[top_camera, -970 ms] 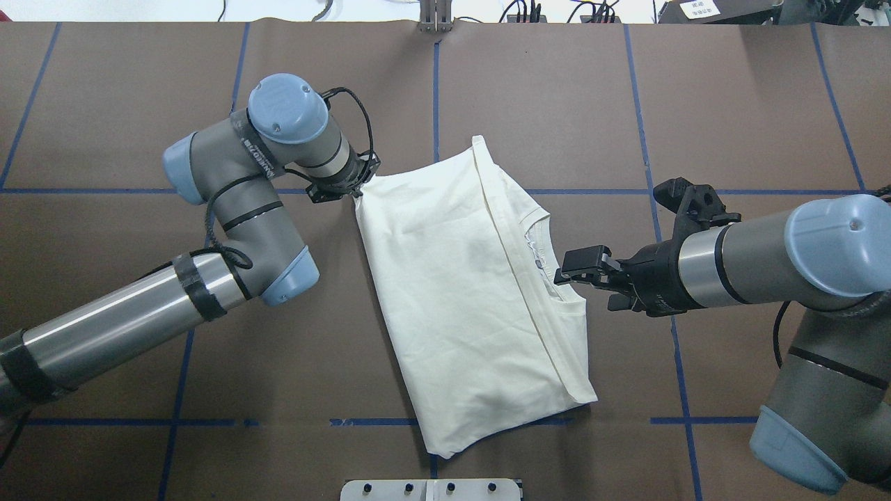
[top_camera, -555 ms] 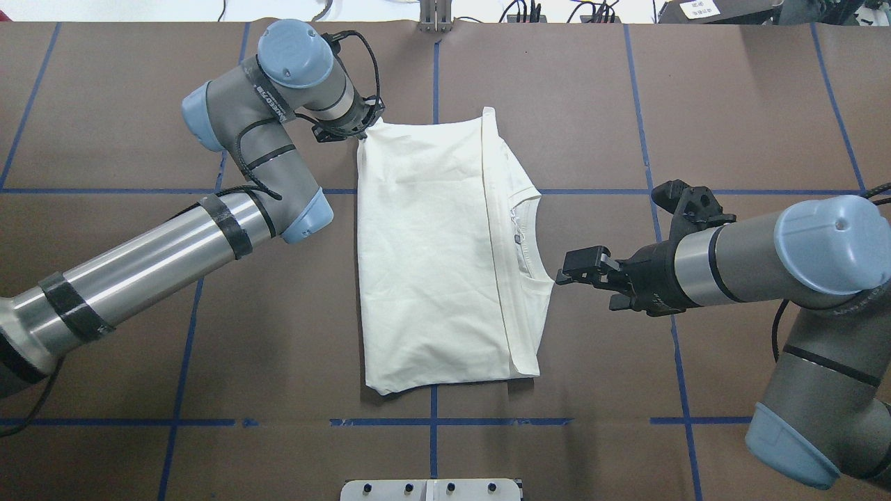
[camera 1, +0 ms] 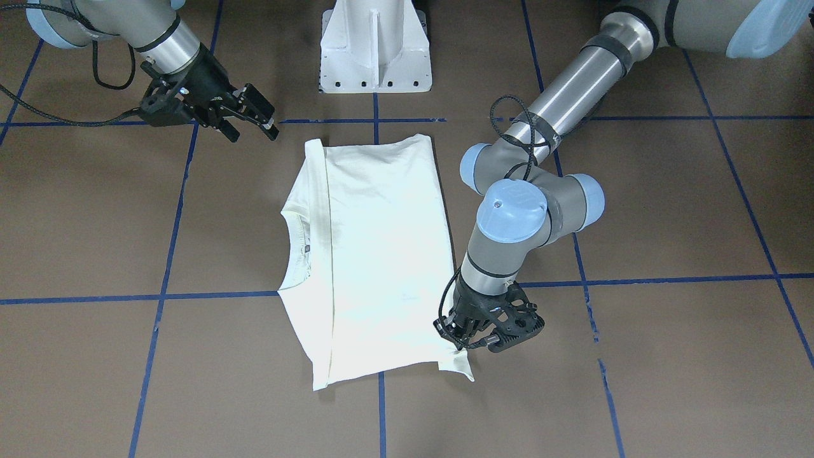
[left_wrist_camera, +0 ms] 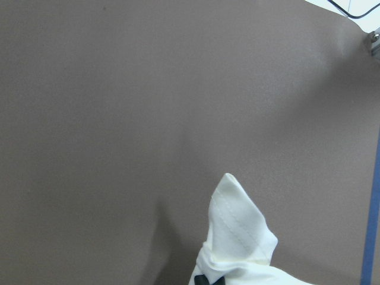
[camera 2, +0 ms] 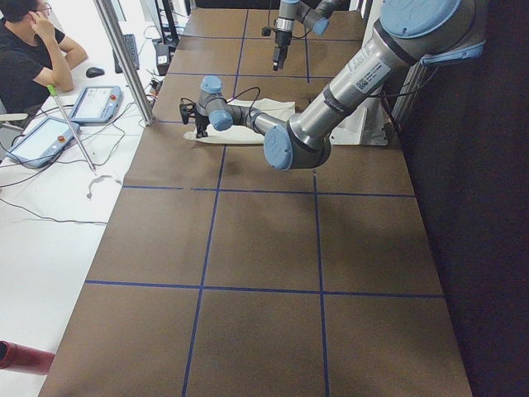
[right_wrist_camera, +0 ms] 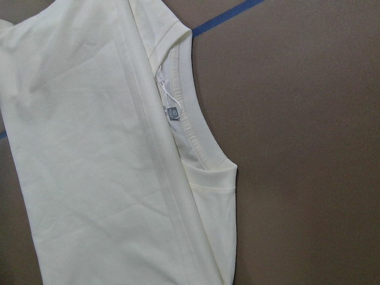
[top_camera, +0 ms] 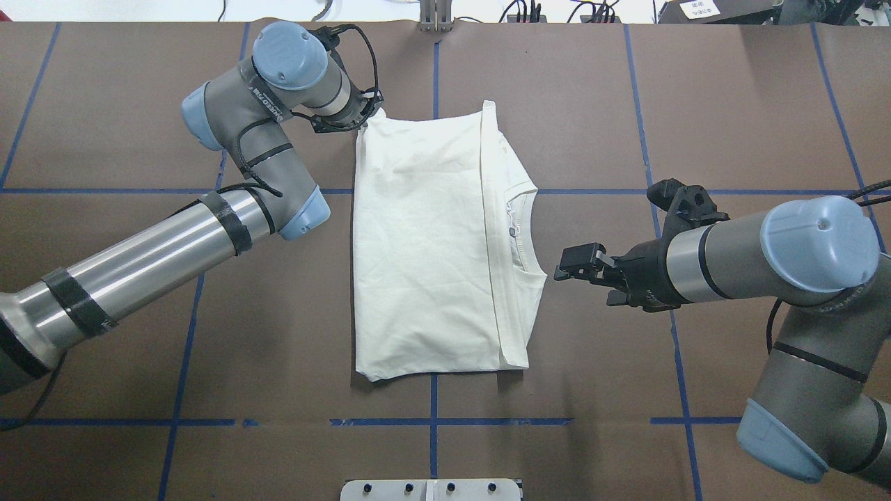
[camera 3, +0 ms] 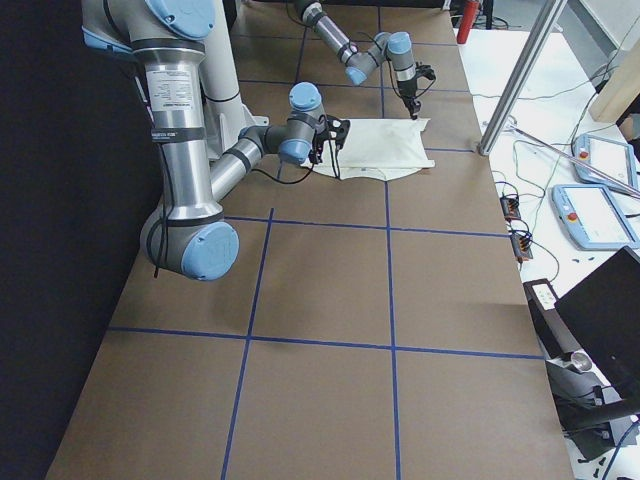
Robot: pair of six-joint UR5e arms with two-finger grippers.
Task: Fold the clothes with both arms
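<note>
now the left gripper (top_camera: 363, 117) is clamped on the far left corner of the t-shirt (top_camera: 424, 243), jaws pressed together with the hem pinched between them. in the left wrist view that corner sticks up as a small stitched point above the brown table (top_camera: 731, 104), the cloth bunched where it is gripped. the right gripper (top_camera: 565, 266) hangs with its jaws wide open and holds nothing. its tips sit just beside the shirt's shoulder edge near the collar (top_camera: 518, 229), with a thin sliver of table showing between cloth and metal. the t-shirt lies flat in the middle of the table between the two arms, folded lengthwise with plain cream cloth up. a wide panel is laid over its left part and a narrower strip with the neckline is exposed on the right. a small grey label (right_wrist_camera: 171, 114) shows inside the collar. a second ago the shirt lay skewed, its near end swung toward the right and reaching past the near blue tape line (top_camera: 487, 422). the left gripper then held the corner closer to the robot. since then it has carried that corner toward the far edge, and the cloth now sits square to the tape lines, short of the near one. the right gripper has barely shifted. its tips were over the shoulder edge before, and the cloth has slid clear of them.
</note>
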